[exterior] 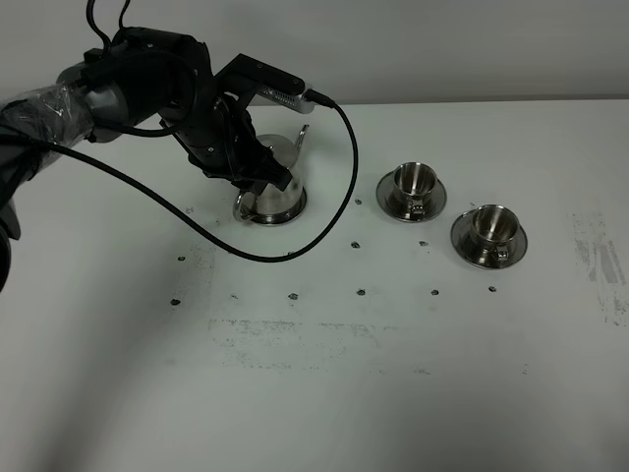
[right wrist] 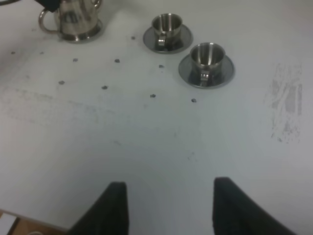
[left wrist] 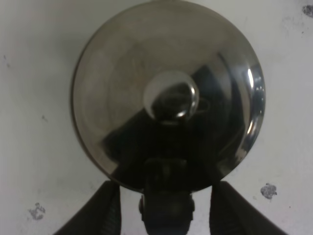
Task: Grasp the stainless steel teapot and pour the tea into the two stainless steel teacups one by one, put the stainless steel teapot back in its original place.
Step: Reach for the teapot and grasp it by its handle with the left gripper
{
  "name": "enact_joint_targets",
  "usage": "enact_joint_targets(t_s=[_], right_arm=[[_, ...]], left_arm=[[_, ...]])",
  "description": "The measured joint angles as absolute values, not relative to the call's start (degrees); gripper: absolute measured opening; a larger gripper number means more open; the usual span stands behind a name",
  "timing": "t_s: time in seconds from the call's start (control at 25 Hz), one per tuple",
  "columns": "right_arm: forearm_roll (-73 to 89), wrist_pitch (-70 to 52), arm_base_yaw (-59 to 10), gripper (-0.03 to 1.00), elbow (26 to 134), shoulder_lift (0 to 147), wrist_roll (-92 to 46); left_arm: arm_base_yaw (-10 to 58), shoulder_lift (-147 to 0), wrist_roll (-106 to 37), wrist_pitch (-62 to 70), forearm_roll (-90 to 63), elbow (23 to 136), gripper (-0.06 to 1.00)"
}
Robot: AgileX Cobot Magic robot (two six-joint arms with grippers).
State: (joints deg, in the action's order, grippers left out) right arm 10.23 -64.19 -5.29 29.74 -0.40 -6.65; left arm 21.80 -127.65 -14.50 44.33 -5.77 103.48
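Parted black fingers (left wrist: pixel 100 210) of the left gripper (left wrist: pixel 165 186) straddle the loop handle (exterior: pixel 243 205) of the stainless steel teapot (exterior: pixel 280 200), not yet clamped. The pot stands on its round coaster (right wrist: pixel 93 35), left of the teacups (exterior: pixel 414 179) (exterior: pixel 491 224) in the high view. A sound grasp likely means closing squarely on the handle, then lifting level so the spout (exterior: pixel 303 133) stays dry. Counted: one teapot, one coaster, two teacups, two saucers (exterior: pixel 388 195) (exterior: pixel 517 241). The right gripper (right wrist: pixel 166 188) hangs spread and empty.

text: none legible | labels, brands: none | numbers, signs: none on any visible surface
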Motion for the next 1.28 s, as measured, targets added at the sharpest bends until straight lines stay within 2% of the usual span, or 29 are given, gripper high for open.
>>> enact_joint_targets(t_s=[1.04,1.2,1.28], right_arm=[[10.3,-64.2,-5.3,0.39,29.7,-0.4,-6.6],[10.3,-64.2,-5.3,0.39,29.7,-0.4,-6.6],[10.3,-64.2,-5.3,0.39,29.7,-0.4,-6.6]], left_arm=[[21.8,-129.8,-14.5,44.7,-6.9,103.5,0.46],[21.8,-129.8,-14.5,44.7,-7.0,103.5,0.39],[21.8,-129.9,-14.5,44.8,-7.1,103.5,0.28]])
